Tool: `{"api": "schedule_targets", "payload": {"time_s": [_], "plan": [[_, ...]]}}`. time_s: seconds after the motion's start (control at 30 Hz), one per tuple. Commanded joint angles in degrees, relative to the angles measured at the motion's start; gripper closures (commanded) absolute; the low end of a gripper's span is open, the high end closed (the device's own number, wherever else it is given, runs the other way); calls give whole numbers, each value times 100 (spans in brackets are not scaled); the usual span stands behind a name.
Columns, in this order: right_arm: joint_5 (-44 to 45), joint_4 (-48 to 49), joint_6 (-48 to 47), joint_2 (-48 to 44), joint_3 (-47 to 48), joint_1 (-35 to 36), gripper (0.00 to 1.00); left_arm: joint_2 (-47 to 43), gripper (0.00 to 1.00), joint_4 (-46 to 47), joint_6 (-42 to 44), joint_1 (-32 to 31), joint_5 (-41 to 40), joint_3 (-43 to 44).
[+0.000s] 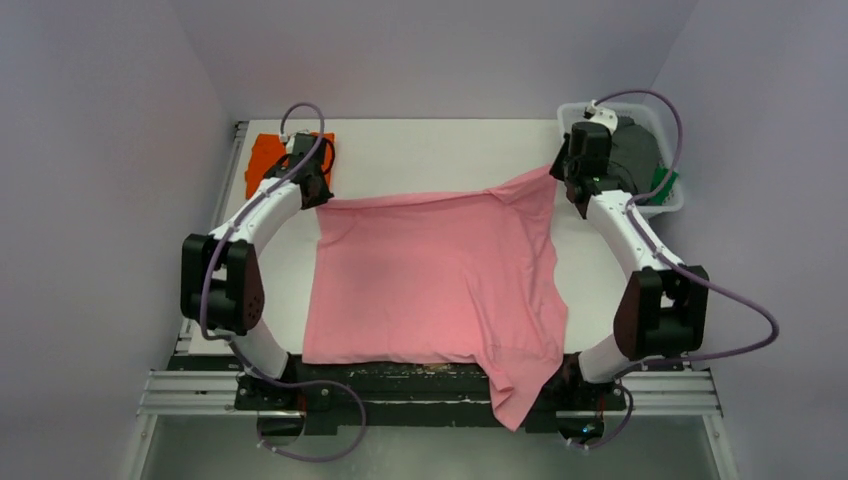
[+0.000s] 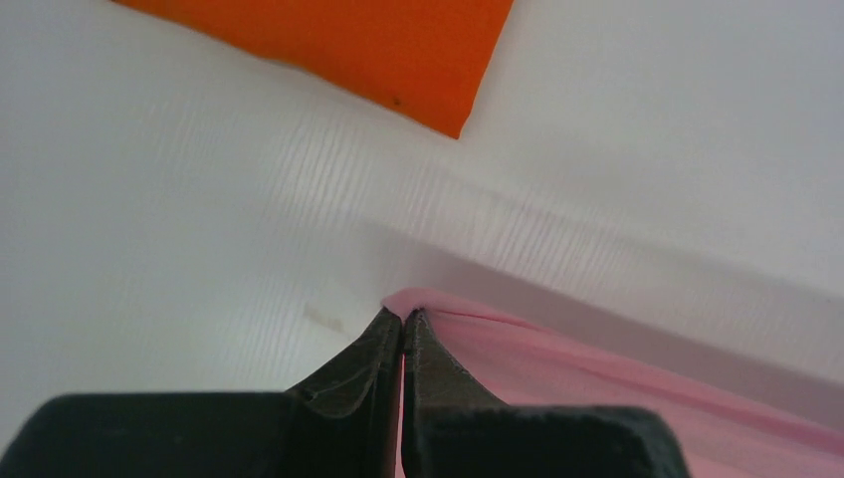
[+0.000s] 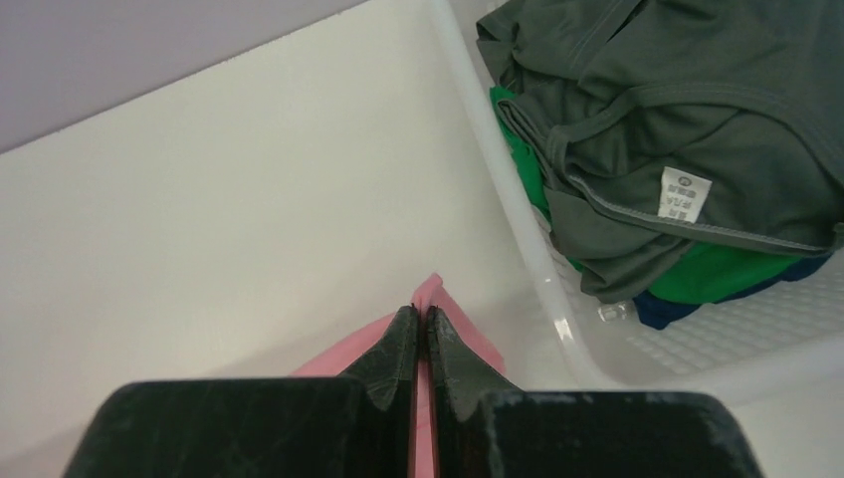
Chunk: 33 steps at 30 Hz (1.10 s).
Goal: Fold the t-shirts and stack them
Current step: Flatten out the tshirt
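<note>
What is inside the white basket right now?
In the basket, a crumpled dark grey shirt lies on top, green cloth under it, a blue edge below. Anything deeper is covered.

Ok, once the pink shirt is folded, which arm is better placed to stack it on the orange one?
Probably left: the orange shirt lies just beyond the left tool, which pinches the pink shirt. The right tool sits by the basket.
</note>
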Motion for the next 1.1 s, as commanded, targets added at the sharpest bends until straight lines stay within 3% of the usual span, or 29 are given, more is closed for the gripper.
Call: {"api": "schedule_targets", "payload": {"time_s": [0.0,0.33,0.37,0.43,0.53,0.6,0.63,0.67,0.77,0.93,1.07], "plan": [[-48,830,161,781,628,-8,100,840,100,370,3,183,81,1093],[251,345,311,2989,2368,-10,100,2792,99,-304,-89,369,206,3247],[176,237,311,3225,2607,-11,100,2980,92,-396,-73,376,188,3458],[16,-102,300,3746,3161,-8,89,3191,65,-531,-18,378,205,3843],[-211,-570,180,4199,4000,-12,57,3256,40,-730,83,378,284,4334],[-246,-989,170,4229,4377,-3,39,3088,11,-846,157,371,440,4475],[-275,-1067,187,4128,4340,12,29,2955,1,-873,170,369,549,4456],[-317,-1053,212,3975,4167,29,17,2766,0,-884,142,361,659,4363],[-609,-851,344,3313,3330,67,9,2086,0,-719,26,315,1135,3535],[-1589,-559,791,2642,1960,161,7,961,0,-20,-170,46,2155,1597],[-2065,-288,1012,2687,1530,289,7,360,0,414,-327,-198,2447,350]]}}
